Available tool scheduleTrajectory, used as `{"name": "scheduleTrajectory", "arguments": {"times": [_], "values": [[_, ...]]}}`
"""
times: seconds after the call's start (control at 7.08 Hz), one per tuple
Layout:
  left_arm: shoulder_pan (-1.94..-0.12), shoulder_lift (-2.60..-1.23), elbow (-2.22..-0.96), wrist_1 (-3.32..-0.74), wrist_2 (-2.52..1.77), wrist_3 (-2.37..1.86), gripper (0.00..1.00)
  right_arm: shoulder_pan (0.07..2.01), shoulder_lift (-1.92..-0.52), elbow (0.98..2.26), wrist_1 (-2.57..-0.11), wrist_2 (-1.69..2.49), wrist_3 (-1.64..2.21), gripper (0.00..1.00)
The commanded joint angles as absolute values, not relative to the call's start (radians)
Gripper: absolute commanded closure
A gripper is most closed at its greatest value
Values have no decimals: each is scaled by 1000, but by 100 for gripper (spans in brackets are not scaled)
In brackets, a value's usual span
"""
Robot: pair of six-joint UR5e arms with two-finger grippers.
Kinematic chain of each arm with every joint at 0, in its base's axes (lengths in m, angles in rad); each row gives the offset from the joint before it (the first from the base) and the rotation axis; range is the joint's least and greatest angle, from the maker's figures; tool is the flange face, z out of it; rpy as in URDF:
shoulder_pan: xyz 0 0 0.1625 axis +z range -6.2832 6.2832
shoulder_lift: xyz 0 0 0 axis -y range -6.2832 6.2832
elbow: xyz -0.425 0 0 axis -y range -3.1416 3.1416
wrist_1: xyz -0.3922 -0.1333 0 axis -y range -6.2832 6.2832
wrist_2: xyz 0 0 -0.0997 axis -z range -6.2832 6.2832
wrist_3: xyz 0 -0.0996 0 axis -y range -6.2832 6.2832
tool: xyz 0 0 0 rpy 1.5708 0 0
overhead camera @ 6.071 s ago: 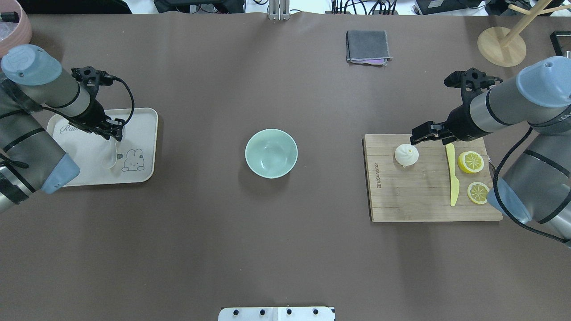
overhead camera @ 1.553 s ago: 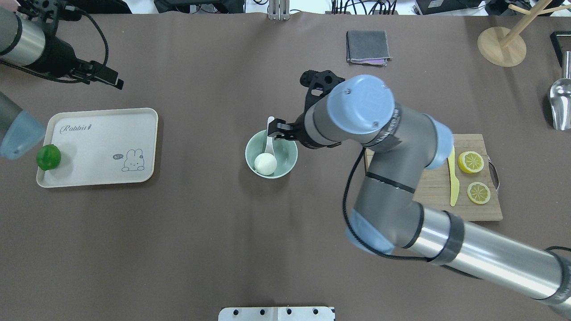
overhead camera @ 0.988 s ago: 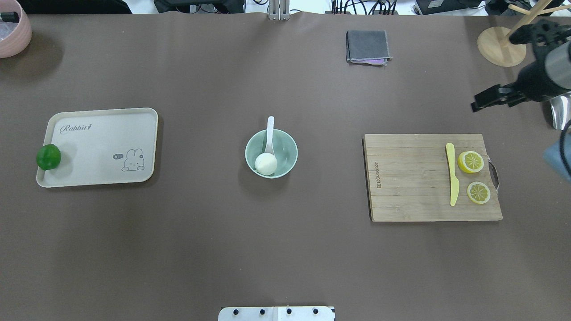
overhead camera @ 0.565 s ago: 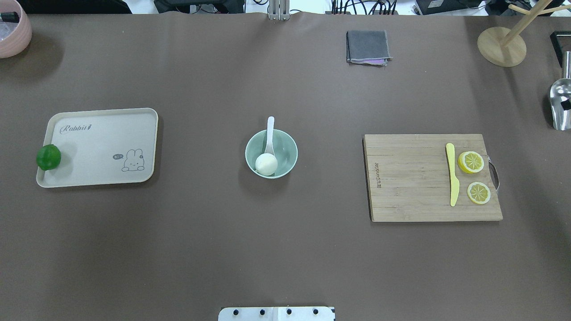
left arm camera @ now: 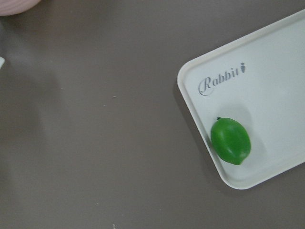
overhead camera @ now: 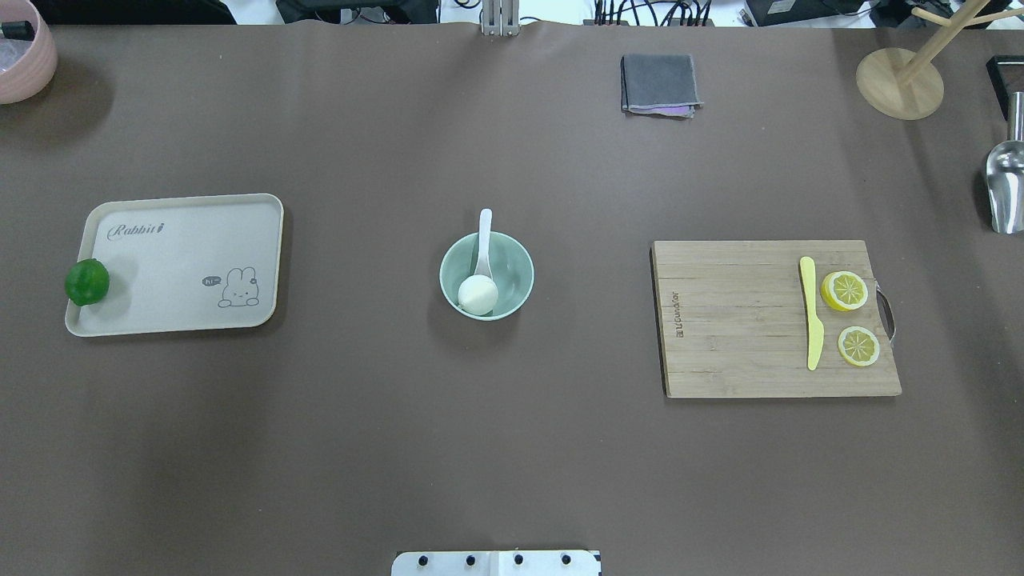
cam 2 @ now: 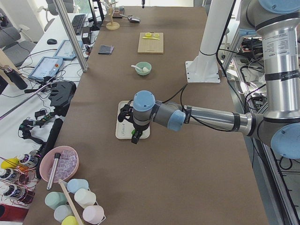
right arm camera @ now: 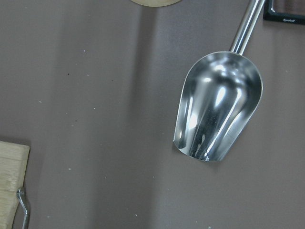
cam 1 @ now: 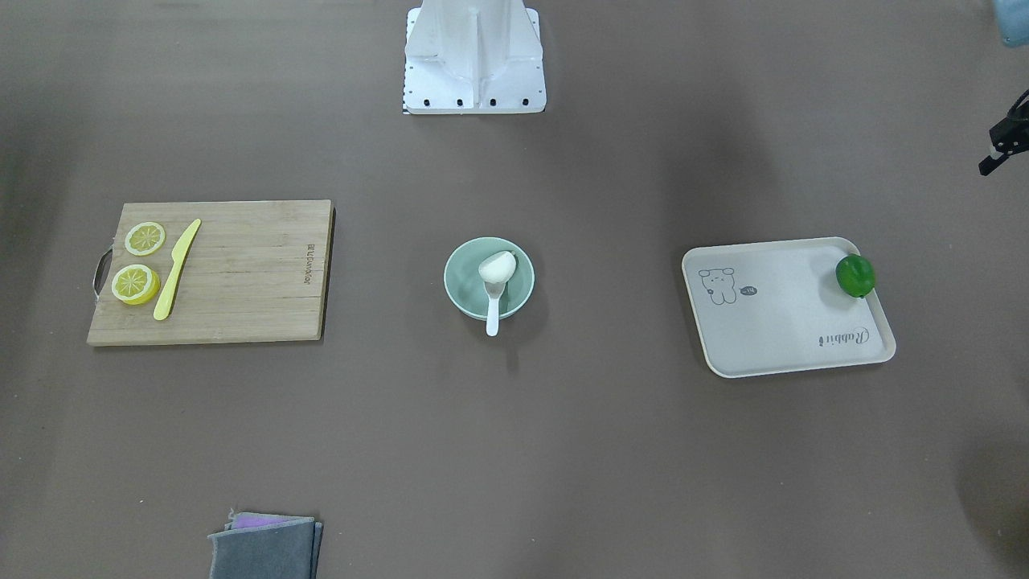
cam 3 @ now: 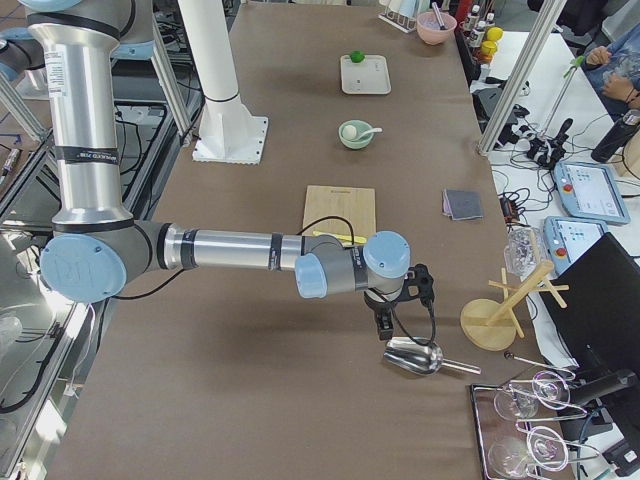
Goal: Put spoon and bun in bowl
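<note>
Both my arms have pulled clear of the middle of the surface (overhead camera: 360,416). A moment ago my right arm was still retreating along the right edge of the overhead view; now that view shows no arm at all.

The bowl (overhead camera: 524,276), empty a few seconds back, now holds both things. The bun (overhead camera: 478,294) has left the cutting board (overhead camera: 736,320) and sits low inside the bowl, on the side nearer me. The spoon (overhead camera: 484,236) has left the tray (overhead camera: 176,264). Its scoop end is down in the bowl, touching the bun, and its handle leans out over the far rim. I cannot tell whether the bun rests on the scoop or just against it.

My left tool (cam 2: 136,139) hangs above the near end of the tray, and its camera looks down on the tray corner and the lime (left arm camera: 230,141). My right tool (cam 3: 384,328) hangs over the metal scoop (right arm camera: 219,105), beyond the cutting board. Each shows clearly only from the side cameras, but both are open, and I see nothing carried in them.

I judge the task done: spoon and bun are in the bowl, nothing is touching them, and nothing looks about to tip. The overhanging handle seems settled against the rim, so I see no reason to go back in.
</note>
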State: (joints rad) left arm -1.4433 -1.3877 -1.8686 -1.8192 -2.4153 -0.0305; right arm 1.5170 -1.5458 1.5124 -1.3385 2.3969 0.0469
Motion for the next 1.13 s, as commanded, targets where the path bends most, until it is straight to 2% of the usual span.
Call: {"name": "scheduleTrajectory", "arguments": {"times": [0.0,0.28,0.71,0.99], "values": [[-1454,-1390,-1862,-1815,-2325,-141,1,1519,-1562,1500,-1333,2387,48,0],[-1456,-1405,-1841,-1792,-2292,-143,1,1519,-1569,1502,-1334,2396,46,0],[-1456,-1511,-1841,-1528,-2312,-132,1,1520,-1586,1516,-1325,2399,38,0],[-1456,-1512,-1861,-1529,-2315,-132,1,1534,-1591,1522,-1325,2402,34,0]]}}
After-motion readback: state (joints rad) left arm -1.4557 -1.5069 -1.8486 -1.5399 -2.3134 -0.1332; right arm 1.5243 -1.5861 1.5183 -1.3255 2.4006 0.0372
